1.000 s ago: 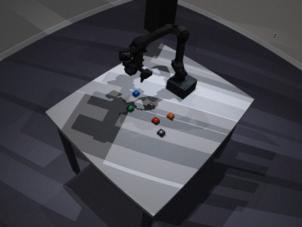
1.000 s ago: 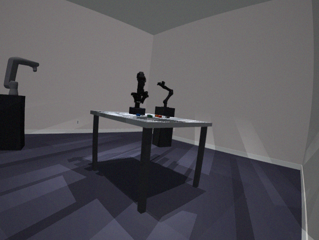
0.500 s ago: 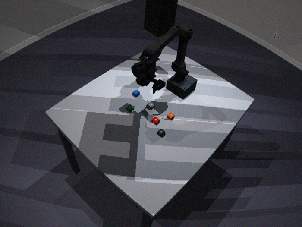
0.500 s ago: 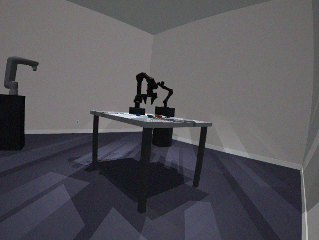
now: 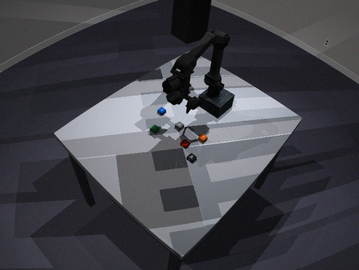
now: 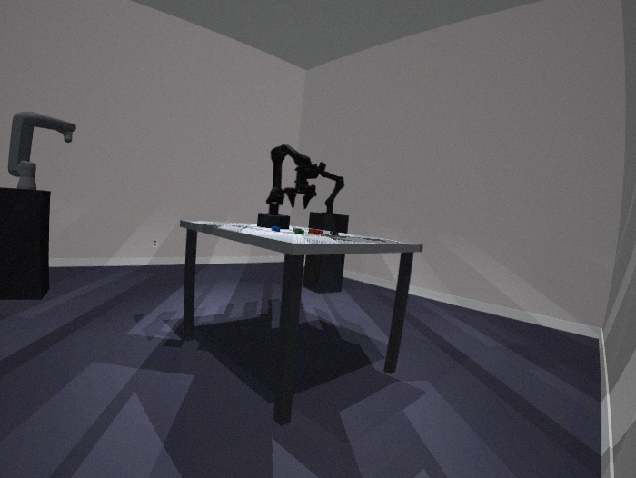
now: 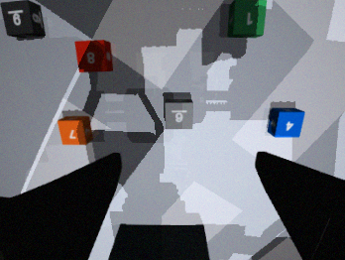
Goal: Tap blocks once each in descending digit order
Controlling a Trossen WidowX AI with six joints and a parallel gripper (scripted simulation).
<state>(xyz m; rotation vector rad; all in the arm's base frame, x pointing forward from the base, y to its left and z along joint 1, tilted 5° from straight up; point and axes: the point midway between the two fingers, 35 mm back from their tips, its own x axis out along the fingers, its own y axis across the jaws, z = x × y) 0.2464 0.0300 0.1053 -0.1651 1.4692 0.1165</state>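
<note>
Six small blocks lie on the grey table (image 5: 116, 185) (image 6: 308, 247). The blue block (image 5: 161, 111) (image 6: 275, 228) (image 7: 286, 122) shows 4, the green block (image 5: 155, 128) (image 7: 247, 19) shows 1, the orange block (image 5: 202, 138) (image 7: 74, 130) shows 7 and the red block (image 5: 184, 143) (image 7: 93, 56) shows 8. The grey block (image 5: 179, 126) (image 7: 178, 113) and the dark block (image 5: 191, 157) (image 7: 22, 19) each show an underlined 6 or 9; I cannot tell which. My gripper (image 5: 182, 105) (image 6: 301, 199) (image 7: 188, 159) is open and empty. It hangs above the table, with the grey block just ahead between the fingers' lines.
The arm's black base (image 5: 217, 102) stands on the table behind the blocks. A black pedestal (image 5: 190, 17) stands beyond the table's far edge, with a second dark arm (image 6: 331, 187) on it. A grey arm (image 6: 28, 138) on a black cabinet stands far to the left.
</note>
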